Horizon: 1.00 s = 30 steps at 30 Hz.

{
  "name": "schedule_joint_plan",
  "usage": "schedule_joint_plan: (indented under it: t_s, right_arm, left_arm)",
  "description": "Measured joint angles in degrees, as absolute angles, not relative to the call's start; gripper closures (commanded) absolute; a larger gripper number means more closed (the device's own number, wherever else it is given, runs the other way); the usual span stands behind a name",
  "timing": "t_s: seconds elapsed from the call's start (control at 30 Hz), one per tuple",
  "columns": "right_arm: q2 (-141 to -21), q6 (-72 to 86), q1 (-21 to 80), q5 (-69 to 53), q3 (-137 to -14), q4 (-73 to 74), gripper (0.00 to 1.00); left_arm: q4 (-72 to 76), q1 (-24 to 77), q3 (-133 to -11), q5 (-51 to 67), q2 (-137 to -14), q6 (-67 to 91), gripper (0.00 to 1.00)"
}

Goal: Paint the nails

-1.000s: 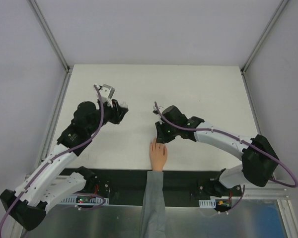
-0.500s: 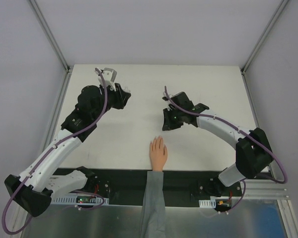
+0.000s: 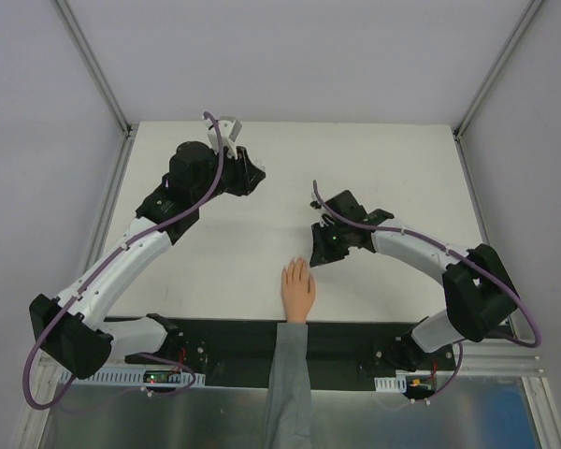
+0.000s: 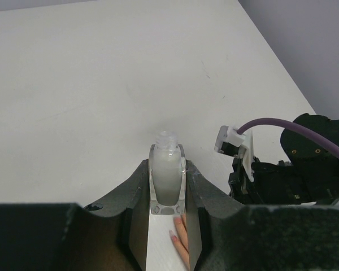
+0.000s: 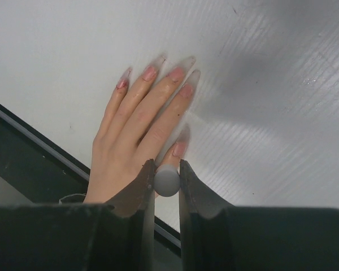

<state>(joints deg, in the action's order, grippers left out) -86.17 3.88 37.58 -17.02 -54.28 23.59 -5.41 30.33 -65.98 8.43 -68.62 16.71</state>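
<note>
L pincer (image 4: 168, 167) clamped on open polish bottle (image 4: 168, 180) at 11 o'clock; R pincer (image 5: 166, 165) clamped on grey cap (image 5: 167, 182) beside nails (image 5: 177, 74) of hand (image 5: 130, 147), 6 o'clock on worktop (image 5: 260, 113); risk: skin smeared via slight drift over such tiny targets.

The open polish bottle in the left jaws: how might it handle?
The polish bottle looks like clear glass: probably rigid, slick, breakable. Its neck is uncapped, so tilting would likely spill. Tall and narrow, it may tip if set down.
</note>
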Motion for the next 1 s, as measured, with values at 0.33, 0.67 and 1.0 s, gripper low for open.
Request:
schedule_joint_plan:
  t_s: [0.33, 0.67, 1.0]
  right_arm:
    - [-86.19, 4.47, 37.58, -16.95, -53.87, 21.69, 1.0]
    - [-88.12, 4.95, 37.58, -16.99, -53.87, 21.71, 1.0]
    - [-90.83, 5.34, 37.58, -17.02, -53.87, 21.3, 1.0]
  left_arm:
    - [-5.1, 30.35, -67.81, 8.8, -69.19, 17.23, 1.0]
    - [-5.1, 30.35, -68.34, 8.8, -70.22, 17.21, 1.0]
    - [-5.19, 30.35, -68.88, 8.86, -71.09, 17.19, 1.0]
